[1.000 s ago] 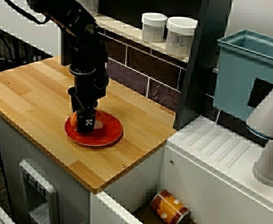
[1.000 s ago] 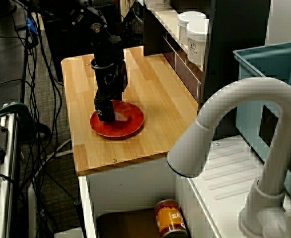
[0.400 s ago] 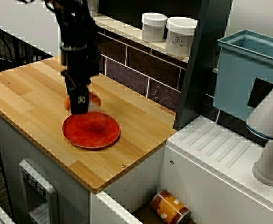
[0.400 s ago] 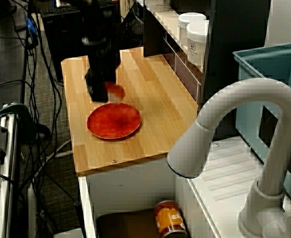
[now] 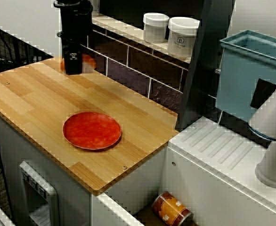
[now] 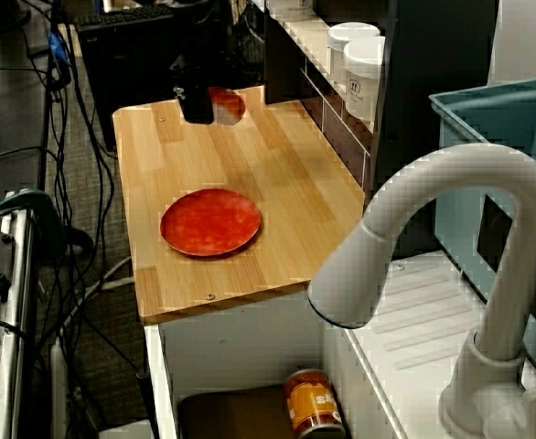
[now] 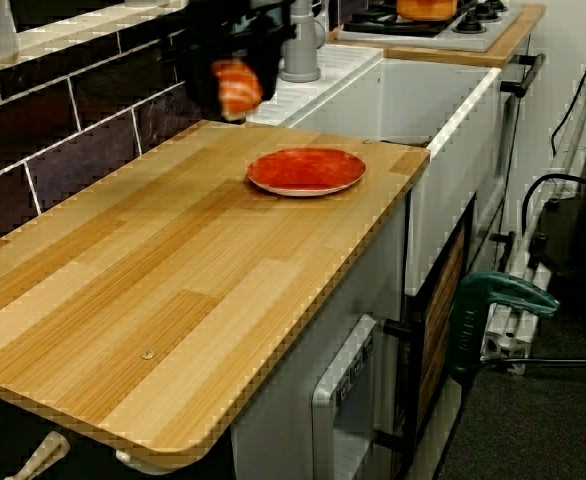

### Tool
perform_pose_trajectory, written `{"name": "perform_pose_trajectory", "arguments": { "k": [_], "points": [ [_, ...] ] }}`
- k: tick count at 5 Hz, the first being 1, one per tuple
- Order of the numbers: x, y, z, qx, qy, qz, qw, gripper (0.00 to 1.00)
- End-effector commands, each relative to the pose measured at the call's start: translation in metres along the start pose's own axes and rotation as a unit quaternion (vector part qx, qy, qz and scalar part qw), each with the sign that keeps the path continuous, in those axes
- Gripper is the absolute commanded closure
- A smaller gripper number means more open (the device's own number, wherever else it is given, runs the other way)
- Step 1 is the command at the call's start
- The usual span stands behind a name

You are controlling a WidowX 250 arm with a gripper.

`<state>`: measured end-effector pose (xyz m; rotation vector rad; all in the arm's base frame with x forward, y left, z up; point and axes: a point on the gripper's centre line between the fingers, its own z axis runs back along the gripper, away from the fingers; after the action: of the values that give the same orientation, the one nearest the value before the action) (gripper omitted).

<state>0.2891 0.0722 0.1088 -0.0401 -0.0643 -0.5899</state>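
- Toward the desk's (image 5: 29, 94) front edge, a red plate (image 5: 92, 130) lies flat on the wood.
- Farther back, the hand (image 5: 73, 68) is clamped on an orange item (image 5: 87, 62), so the item hangs well above the desk.
- Beyond, white jars (image 5: 155, 27) stand on a shelf.

Kitchen mock-up, lab-like. Wooden surface (image 5: 29, 89) beside white sink (image 7: 453, 110), faucet (image 6: 433, 210), ribbed drainboard (image 5: 223, 150). Dark tile backsplash (image 5: 142, 70), white canisters (image 5: 182, 36) on ledge, hob (image 7: 423, 25) past sink. Loose cables (image 6: 74, 110), green clamp (image 7: 498, 300) beside cabinet.
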Motion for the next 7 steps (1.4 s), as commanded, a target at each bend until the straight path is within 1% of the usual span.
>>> {"name": "perform_pose_trajectory", "arguments": {
  "k": [1,2,3,4,5,6,7],
  "points": [
    [-0.016,0.048,0.004,0.076,-0.004,-0.004,0.9971,1.00],
    [-0.030,0.060,0.000,0.070,0.006,-0.006,0.9975,1.00],
    [-0.041,0.065,-0.012,0.071,0.020,-0.010,0.9972,1.00],
    [-0.047,0.067,-0.019,0.066,0.026,-0.023,0.9972,1.00],
    [-0.050,0.062,-0.023,0.069,0.030,-0.042,0.9963,1.00],
    [-0.053,0.054,-0.029,0.064,0.037,-0.069,0.9949,1.00],
    [-0.060,0.046,-0.039,0.070,0.045,-0.089,0.9926,1.00]
  ]
}}
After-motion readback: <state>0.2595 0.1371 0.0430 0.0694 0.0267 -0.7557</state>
